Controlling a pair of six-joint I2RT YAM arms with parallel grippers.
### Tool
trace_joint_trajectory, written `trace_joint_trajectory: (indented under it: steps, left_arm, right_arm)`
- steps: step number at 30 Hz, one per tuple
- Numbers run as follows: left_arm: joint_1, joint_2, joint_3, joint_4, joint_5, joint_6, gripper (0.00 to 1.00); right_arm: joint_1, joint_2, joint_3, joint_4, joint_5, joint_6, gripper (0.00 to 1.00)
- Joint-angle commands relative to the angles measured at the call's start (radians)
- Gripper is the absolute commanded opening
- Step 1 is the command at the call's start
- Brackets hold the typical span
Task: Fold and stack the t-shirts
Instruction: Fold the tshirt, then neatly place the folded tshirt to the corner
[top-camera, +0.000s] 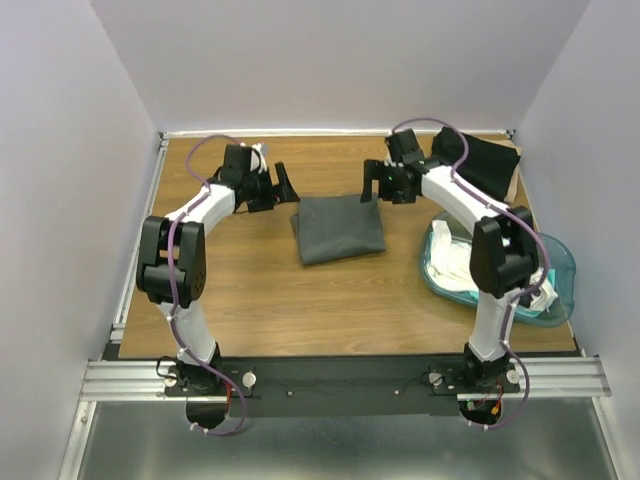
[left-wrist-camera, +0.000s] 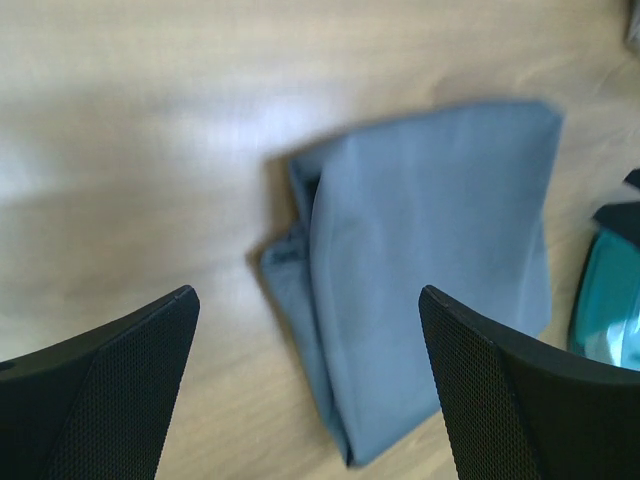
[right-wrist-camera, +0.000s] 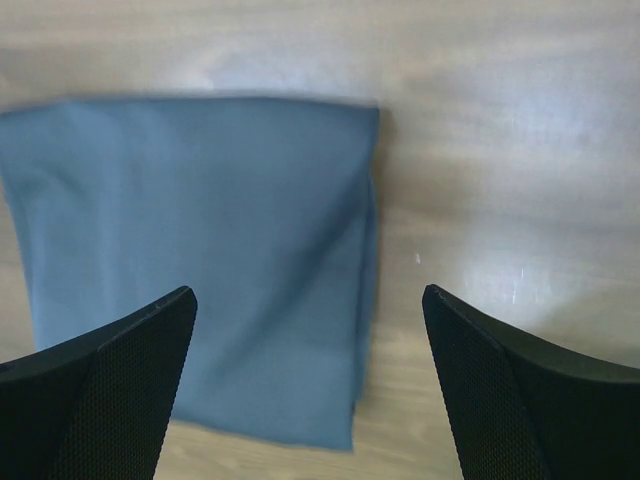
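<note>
1 folded dark grey fabric t-shirt (top-camera: 340, 228) lies mid-table. 1 folded black fabric t-shirt (top-camera: 490, 160) sits far right. 1 translucent teal plastic tub (top-camera: 562, 262) on the right holds white fabric shirts (top-camera: 455, 262), too bunched to count. 2 black-and-white robot arms: left arm (top-camera: 190, 225), right arm (top-camera: 470, 215). 1 brown wooden table (top-camera: 260, 290).

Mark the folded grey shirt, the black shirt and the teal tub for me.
folded grey shirt (top-camera: 340, 228): top view, middle of its upper face
black shirt (top-camera: 490, 160): top view, middle of the visible cloth
teal tub (top-camera: 563, 265): top view, bare right rim
</note>
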Motion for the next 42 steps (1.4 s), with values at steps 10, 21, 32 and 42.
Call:
trace_joint_trajectory:
  steps: [10, 21, 32, 42]
  left_arm:
    - [-0.056, -0.071, -0.235, 0.175, 0.110, -0.069, 0.98]
    - [-0.087, -0.005, -0.255, 0.186, 0.046, -0.069, 0.98]
    - [-0.115, 0.097, -0.211, 0.199, 0.023, -0.066, 0.88]
    - [-0.115, 0.126, -0.250, 0.222, 0.035, -0.056, 0.19]
  right_arm:
    - [-0.152, -0.191, -0.328, 0.200, -0.405, -0.069, 1.00]
    - [-0.183, -0.147, -0.370, 0.255, -0.531, -0.083, 1.00]
    - [-0.183, -0.118, -0.402, 0.289, -0.558, -0.085, 1.00]
    - [-0.184, -0.073, -0.405, 0.309, -0.578, -0.086, 1.00]
